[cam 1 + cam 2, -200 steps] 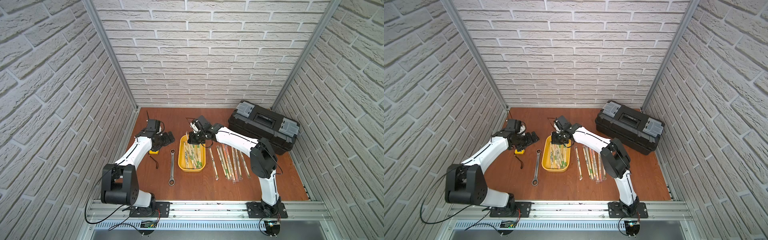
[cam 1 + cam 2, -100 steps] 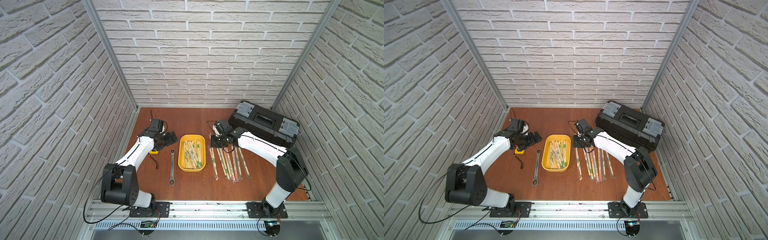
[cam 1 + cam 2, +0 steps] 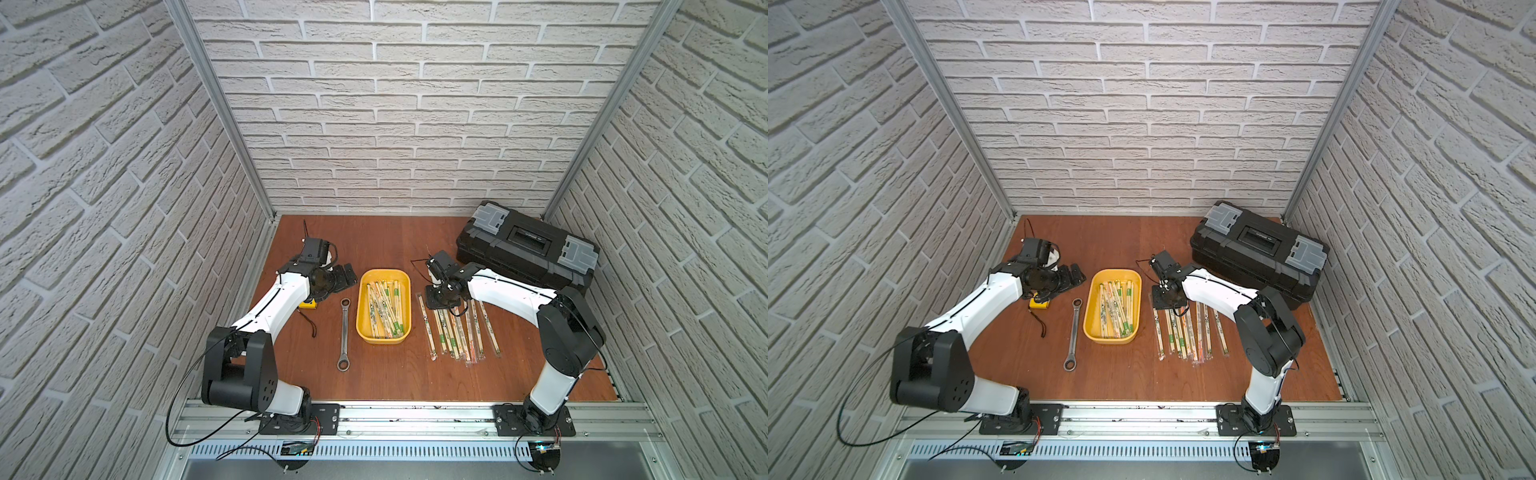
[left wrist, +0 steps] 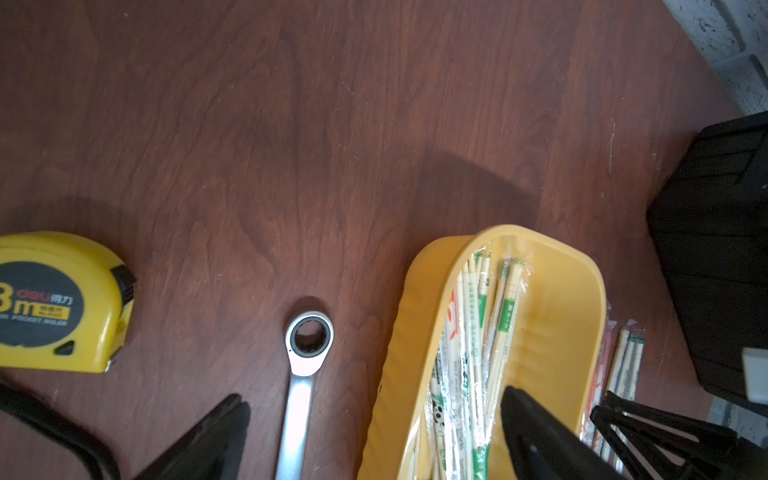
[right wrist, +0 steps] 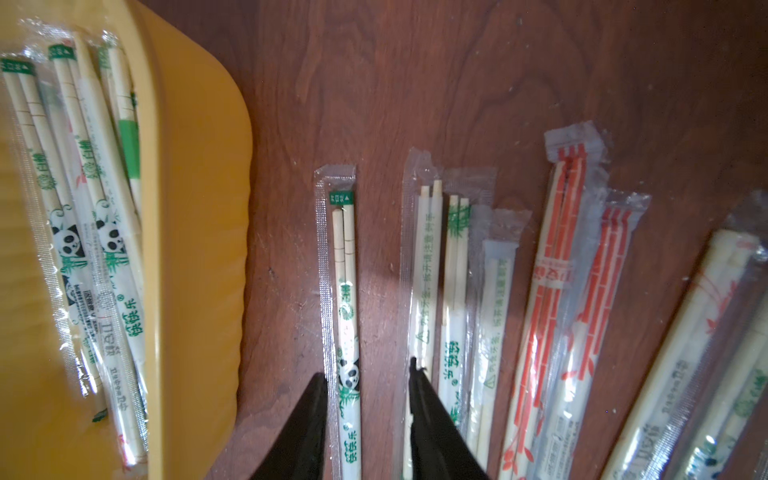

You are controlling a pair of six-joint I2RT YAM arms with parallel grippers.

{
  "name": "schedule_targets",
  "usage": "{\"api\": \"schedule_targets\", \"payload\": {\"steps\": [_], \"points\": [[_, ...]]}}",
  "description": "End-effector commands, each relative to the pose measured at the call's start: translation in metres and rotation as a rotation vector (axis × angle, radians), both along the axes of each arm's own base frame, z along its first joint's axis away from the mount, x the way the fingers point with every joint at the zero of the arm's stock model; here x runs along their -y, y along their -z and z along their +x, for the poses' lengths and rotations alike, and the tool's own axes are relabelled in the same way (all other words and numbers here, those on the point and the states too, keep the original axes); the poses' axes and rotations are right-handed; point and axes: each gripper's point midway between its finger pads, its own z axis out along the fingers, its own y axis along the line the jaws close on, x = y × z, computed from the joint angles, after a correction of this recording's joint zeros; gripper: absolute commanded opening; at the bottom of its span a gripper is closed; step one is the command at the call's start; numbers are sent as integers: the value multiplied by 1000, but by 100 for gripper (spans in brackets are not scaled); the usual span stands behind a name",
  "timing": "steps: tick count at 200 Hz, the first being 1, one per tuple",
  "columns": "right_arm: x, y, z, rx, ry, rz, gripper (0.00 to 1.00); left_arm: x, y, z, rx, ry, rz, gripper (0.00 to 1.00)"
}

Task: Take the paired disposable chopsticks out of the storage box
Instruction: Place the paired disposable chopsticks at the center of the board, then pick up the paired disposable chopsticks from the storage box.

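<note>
Top views: right gripper (image 3: 440, 297) over the far ends of the laid-out pairs (image 3: 457, 332); storage box (image 3: 405, 276) just to its left, paired disposable chopsticks (image 3: 384, 309) lengthwise inside | Left wrist: left gripper (image 4: 374, 397) spread wide, empty, at the box's edge | Right wrist: jaws parted, straddling a released panda-print pair (image 5: 345, 291), parallel to the box.

Loads of bare table (image 3: 395, 374) in front of the yellow tray (image 3: 383, 338) and behind it too. The wrench (image 3: 344, 332) lies just left of the tray, a row of wrapped chopsticks (image 3: 453, 336) crowds its right, and the toolbox (image 3: 528, 253) blocks the far corner past those.
</note>
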Motion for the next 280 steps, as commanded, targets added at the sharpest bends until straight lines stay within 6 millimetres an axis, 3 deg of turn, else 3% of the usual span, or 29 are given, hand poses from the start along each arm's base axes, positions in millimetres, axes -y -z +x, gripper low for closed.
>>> {"api": "schedule_targets", "payload": {"steps": [1,54,82,118,122,148,205,280], "points": [[-9,-23,9,56,-9,29,35,2,-8,4,28,1,2,98],[-51,-62,15,110,-71,118,35,-11,-5,2,27,-39,28,98],[-83,-67,21,109,-124,143,35,-20,-2,1,18,-68,31,98],[-117,-56,26,83,-186,139,35,-23,-4,1,23,-74,26,98],[-120,-42,26,58,-190,122,35,-23,-4,1,25,-75,26,98],[-131,-19,28,23,-214,93,33,-23,-7,2,30,-74,18,98],[-136,10,29,-20,-219,65,31,-24,-7,2,32,-76,14,98],[-139,26,30,-49,-222,52,25,-23,-6,2,32,-75,7,98]]}}
